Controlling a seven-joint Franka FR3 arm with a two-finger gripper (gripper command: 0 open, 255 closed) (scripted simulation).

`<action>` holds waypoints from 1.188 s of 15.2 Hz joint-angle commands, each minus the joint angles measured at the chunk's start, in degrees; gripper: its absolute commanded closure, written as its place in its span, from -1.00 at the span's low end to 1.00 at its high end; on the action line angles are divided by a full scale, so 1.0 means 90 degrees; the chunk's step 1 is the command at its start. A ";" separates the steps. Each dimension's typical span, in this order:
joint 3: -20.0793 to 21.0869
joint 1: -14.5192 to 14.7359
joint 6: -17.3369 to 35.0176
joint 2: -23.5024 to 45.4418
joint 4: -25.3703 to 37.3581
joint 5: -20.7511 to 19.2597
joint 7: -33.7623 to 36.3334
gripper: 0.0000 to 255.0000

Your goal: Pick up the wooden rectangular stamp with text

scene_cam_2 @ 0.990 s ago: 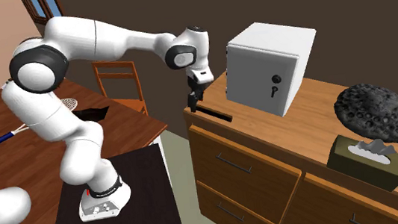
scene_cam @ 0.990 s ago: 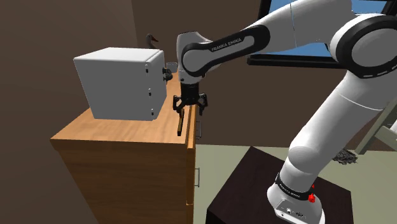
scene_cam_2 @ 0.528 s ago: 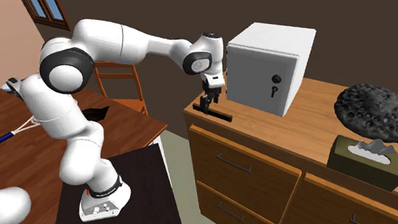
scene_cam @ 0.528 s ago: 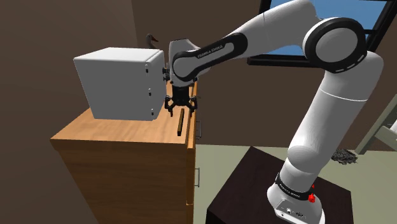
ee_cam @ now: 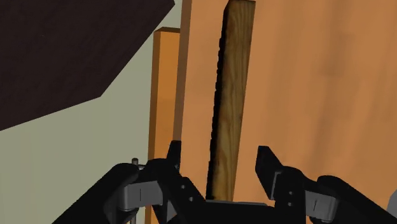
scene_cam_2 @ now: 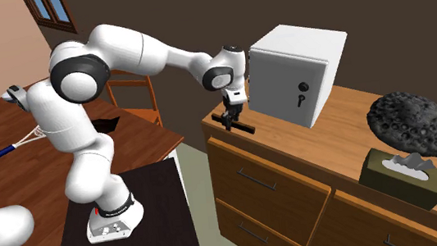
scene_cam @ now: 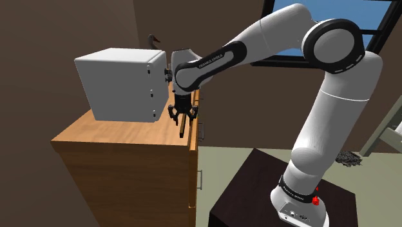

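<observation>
My pincer (ee_cam: 218, 159) is spread wide, the wooden stamp (ee_cam: 230, 95) lying flat right between its fingers (ee_cam: 173, 154) on the dresser top (ee_cam: 318, 95), neither touching it. Lineup looks done imo; squeeze and lift are what's left.

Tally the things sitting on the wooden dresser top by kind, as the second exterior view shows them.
Wooden stamp: 1
White safe: 1
Dark bumpy lump: 1
Green tissue box: 1
Total: 4
</observation>
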 commanded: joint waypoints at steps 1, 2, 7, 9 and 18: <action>-0.0001 -0.0001 0.0016 0.0006 -0.0008 -0.0002 -0.0001 1.00; 0.0000 0.0000 0.0016 0.0003 -0.0010 -0.0001 0.0000 1.00; 0.0005 0.0007 0.0061 0.0070 0.0009 -0.0027 0.0025 1.00; 0.0000 0.0000 0.0013 0.0005 -0.0006 -0.0002 0.0002 1.00; -0.0014 -0.0016 -0.0735 -0.0280 0.0470 0.0090 -0.0051 1.00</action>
